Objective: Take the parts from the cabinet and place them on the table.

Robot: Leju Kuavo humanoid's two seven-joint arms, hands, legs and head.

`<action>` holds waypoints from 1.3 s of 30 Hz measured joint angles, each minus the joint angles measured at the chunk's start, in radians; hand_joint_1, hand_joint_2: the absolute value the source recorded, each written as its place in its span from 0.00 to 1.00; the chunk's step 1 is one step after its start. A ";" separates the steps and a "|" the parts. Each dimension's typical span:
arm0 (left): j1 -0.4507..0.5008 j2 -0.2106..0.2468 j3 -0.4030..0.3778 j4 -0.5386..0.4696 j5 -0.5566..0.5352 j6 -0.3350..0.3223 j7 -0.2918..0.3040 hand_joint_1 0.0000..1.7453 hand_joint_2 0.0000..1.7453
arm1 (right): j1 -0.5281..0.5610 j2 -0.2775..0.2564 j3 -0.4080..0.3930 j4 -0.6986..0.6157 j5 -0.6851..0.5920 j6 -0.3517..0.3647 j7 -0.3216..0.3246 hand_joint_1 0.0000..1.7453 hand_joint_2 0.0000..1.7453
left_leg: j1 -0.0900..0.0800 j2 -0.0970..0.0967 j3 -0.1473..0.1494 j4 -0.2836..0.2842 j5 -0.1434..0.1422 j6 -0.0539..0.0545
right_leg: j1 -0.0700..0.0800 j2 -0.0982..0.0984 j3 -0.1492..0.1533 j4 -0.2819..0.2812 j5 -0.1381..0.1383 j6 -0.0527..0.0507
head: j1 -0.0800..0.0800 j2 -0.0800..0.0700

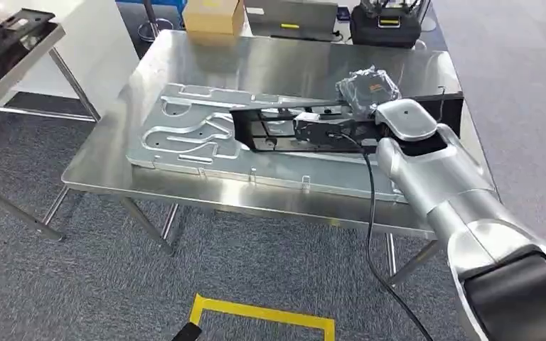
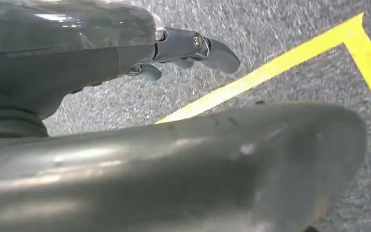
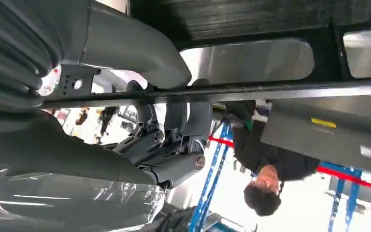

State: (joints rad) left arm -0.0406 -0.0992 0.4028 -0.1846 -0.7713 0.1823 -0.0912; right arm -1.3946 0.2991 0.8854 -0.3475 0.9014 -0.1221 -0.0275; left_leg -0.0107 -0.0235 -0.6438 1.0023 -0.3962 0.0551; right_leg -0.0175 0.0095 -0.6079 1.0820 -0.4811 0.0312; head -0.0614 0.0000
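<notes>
Over the steel table, right hand gripping black part, lengthwise left-right

Head view is looking forward and down from high on the body at the steel worktop and grey floor. Left wrist view is looking down, close behind the left hand, at floor carpet and yellow tape (tape also appearing in the head view). Right wrist view is sitting very close behind the right hand, which is gripping the black part that the head view shares.
</notes>
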 joint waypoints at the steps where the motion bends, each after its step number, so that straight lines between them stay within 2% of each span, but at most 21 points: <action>1: 0.000 0.001 0.002 0.000 0.000 0.002 0.003 0.00 0.00 | -0.005 0.002 0.000 0.000 0.001 -0.003 0.000 1.00 1.00 | 0.000 0.001 0.006 0.000 -0.005 0.003 | 0.000 -0.001 -0.037 0.068 -0.035 0.001 | 0.000 0.000; 3: 0.000 0.001 0.005 0.000 0.000 0.004 0.008 0.00 0.00 | -0.008 0.005 -0.005 -0.001 0.006 -0.008 0.000 1.00 1.00 | 0.000 0.003 0.021 0.002 -0.017 0.003 | 0.001 -0.002 -0.127 0.219 -0.094 0.005 | 0.000 0.000; 5: 0.004 0.001 0.011 0.000 0.001 0.006 0.012 0.00 0.00 | -0.014 0.004 -0.017 -0.001 0.007 -0.005 0.001 1.00 1.00 | 0.000 0.001 0.045 0.005 -0.035 -0.001 | 0.001 -0.004 -0.163 0.244 -0.087 0.003 | 0.000 0.000; 8: 0.011 0.000 0.014 0.000 0.000 0.007 0.014 0.00 0.00 | -0.057 -0.006 -0.032 -0.001 0.011 0.009 0.000 1.00 1.00 | -0.002 -0.001 0.090 0.009 -0.067 -0.010 | 0.009 -0.004 -0.095 0.028 0.037 -0.016 | 0.000 0.000; 9: 0.016 -0.005 0.015 0.002 0.000 0.007 0.013 0.00 0.00 | -0.074 -0.016 -0.039 -0.001 0.016 0.023 -0.003 1.00 1.00 | -0.002 0.000 0.096 0.009 -0.080 -0.013 | 0.016 -0.009 -0.078 -0.056 0.128 -0.028 | 0.000 0.000; 11: 0.011 -0.004 0.018 0.002 -0.002 0.006 0.005 0.00 0.00 | -0.110 -0.026 -0.052 -0.003 0.023 0.045 -0.012 1.00 1.00 | -0.001 0.000 0.112 -0.004 -0.093 -0.027 | 0.026 -0.008 -0.067 -0.069 0.100 -0.038 | -0.002 0.000; 13: 0.013 -0.005 0.018 0.002 -0.004 0.006 0.001 0.00 0.00 | -0.146 -0.044 -0.065 -0.010 0.030 0.066 -0.018 1.00 1.00 | -0.001 -0.001 0.122 0.017 -0.069 -0.040 | 0.023 -0.009 -0.041 -0.087 0.096 -0.053 | -0.003 0.000; 16: 0.014 -0.004 0.018 0.002 -0.010 0.007 -0.002 0.00 0.00 | -0.191 -0.061 -0.075 -0.010 0.032 0.102 -0.034 1.00 1.00 | 0.002 0.008 0.037 0.174 -0.039 -0.053 | 0.010 -0.013 0.015 -0.108 0.084 -0.065 | -0.005 0.000; 17: 0.013 -0.004 0.018 0.002 -0.015 0.007 -0.002 0.00 0.00 | -0.197 -0.064 -0.076 -0.010 0.032 0.111 -0.040 1.00 1.00 | 0.009 0.010 -0.008 0.233 -0.063 -0.059 | 0.008 -0.010 0.028 -0.111 0.074 -0.064 | -0.005 0.000; 18: 0.012 -0.004 0.018 0.002 -0.019 0.009 -0.002 0.00 0.00 | -0.197 -0.067 -0.078 -0.010 0.032 0.118 -0.046 1.00 1.00 | 0.015 0.012 -0.046 0.271 -0.118 -0.066 | 0.006 -0.007 0.042 -0.113 0.061 -0.063 | -0.005 0.000; 20: 0.013 -0.004 0.018 0.002 -0.026 0.027 -0.008 0.00 0.00 | -0.194 -0.077 -0.082 -0.008 0.033 0.136 -0.053 1.00 1.00 | 0.025 0.016 -0.082 0.266 -0.198 -0.077 | 0.002 -0.003 0.073 -0.113 0.035 -0.056 | -0.005 0.000; 21: 0.014 -0.004 0.018 0.002 -0.035 0.034 -0.010 0.00 0.00 | -0.190 -0.083 -0.085 -0.007 0.035 0.142 -0.057 1.00 1.00 | 0.029 0.018 -0.082 0.224 -0.193 -0.084 | 0.001 -0.002 0.090 -0.113 0.021 -0.052 | -0.005 0.000; 22: 0.014 -0.004 0.018 0.002 -0.037 0.038 -0.011 0.00 0.00 | -0.187 -0.088 -0.087 -0.007 0.036 0.144 -0.059 1.00 1.00 | 0.034 0.019 -0.072 0.156 -0.147 -0.087 | -0.003 -0.002 0.107 -0.111 0.006 -0.048 | -0.005 0.000; 23: 0.014 -0.004 0.018 0.002 -0.037 0.041 -0.011 0.00 0.00 | -0.185 -0.091 -0.088 -0.007 0.038 0.146 -0.061 1.00 1.00 | 0.037 0.021 -0.054 0.070 -0.063 -0.091 | -0.006 -0.002 0.124 -0.108 -0.009 -0.042 | -0.005 0.000; 24: 0.016 -0.004 0.018 0.002 -0.036 0.041 -0.011 0.00 0.00 | -0.183 -0.093 -0.089 -0.007 0.038 0.148 -0.063 1.00 1.00 | 0.040 0.025 -0.043 -0.011 0.053 -0.089 | -0.005 -0.002 0.131 -0.106 -0.025 -0.035 | -0.005 0.000; 25: 0.016 -0.005 0.018 0.003 -0.037 0.039 -0.011 0.00 0.00 | -0.180 -0.098 -0.090 -0.005 0.035 0.149 -0.067 1.00 1.00 | 0.033 0.031 -0.047 -0.019 0.085 -0.084 | -0.004 0.001 0.143 -0.095 -0.038 -0.027 | -0.005 0.000; 30: 0.005 -0.006 0.018 0.003 -0.054 0.031 -0.010 0.00 0.00 | -0.169 -0.139 -0.112 -0.008 0.015 0.153 -0.110 1.00 1.00 | 0.030 0.022 -0.033 -0.011 0.067 -0.041 | -0.008 -0.004 0.147 -0.086 -0.073 0.008 | -0.004 0.000; 33: -0.001 -0.009 0.018 0.003 -0.054 0.025 -0.008 0.00 0.00 | -0.168 -0.184 -0.137 -0.009 0.006 0.153 -0.128 1.00 1.00 | 0.027 0.015 -0.028 -0.010 0.056 -0.025 | -0.004 -0.004 0.011 0.145 -0.174 0.011 | -0.004 0.000; 34: -0.001 -0.010 0.018 0.003 -0.054 0.024 -0.007 0.00 0.00 | -0.165 -0.203 -0.144 -0.009 0.003 0.153 -0.129 1.00 1.00 | 0.024 0.012 -0.025 -0.010 0.053 -0.023 | -0.004 -0.004 -0.039 0.215 -0.189 0.012 | -0.004 0.000; 36: 0.001 -0.013 0.018 0.004 -0.054 0.023 -0.004 0.00 0.00 | -0.161 -0.228 -0.153 -0.009 -0.001 0.153 -0.131 1.00 1.00 | 0.016 0.008 -0.017 -0.008 0.045 -0.020 | -0.002 -0.004 -0.071 0.207 -0.134 0.004 | -0.004 0.000; 39: 0.004 -0.021 0.018 0.004 -0.054 0.023 -0.005 0.00 0.00 | -0.163 -0.254 -0.170 -0.009 -0.008 0.156 -0.138 1.00 1.00 | 0.005 0.005 -0.005 -0.007 0.037 -0.019 | 0.019 -0.005 0.013 -0.051 0.034 -0.039 | -0.004 0.000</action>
State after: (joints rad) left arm -0.0370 -0.1198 0.4204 -0.1808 -0.8255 0.2056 -0.0958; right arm -1.5573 0.0454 0.7156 -0.3567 0.8930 0.0336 -0.1652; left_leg -0.0053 -0.0180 -0.6486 0.9954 -0.3589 0.0365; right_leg 0.0016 0.0040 -0.5944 1.0306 -0.4474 -0.0074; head -0.0656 0.0000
